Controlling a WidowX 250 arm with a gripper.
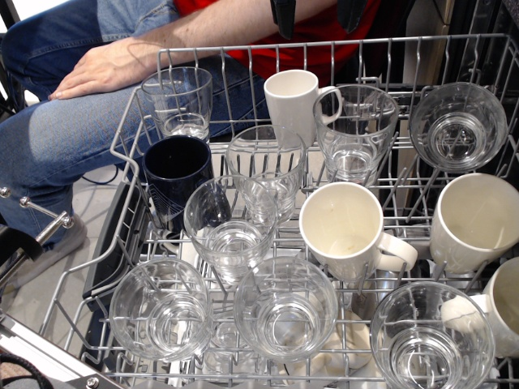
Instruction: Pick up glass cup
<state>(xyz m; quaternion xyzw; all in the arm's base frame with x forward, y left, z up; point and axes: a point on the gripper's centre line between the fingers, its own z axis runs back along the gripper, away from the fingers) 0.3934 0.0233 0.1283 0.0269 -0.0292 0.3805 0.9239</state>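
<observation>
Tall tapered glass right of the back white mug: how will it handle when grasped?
The glass cup likely slips: smooth tapering walls. Rigid but probably fragile, being clear glass. It may clink the white mug, whose handle sits close beside it.

Clear glass cup [356,130] is showing no tint; mugs [347,231] are gleaming white, one mug [176,170] dark navy, rack [130,121] grey, shirt [324,32] red, jeans [57,121] blue.

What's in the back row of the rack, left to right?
Clear glass → white mug → tall glass cup → tilted clear glass.
</observation>
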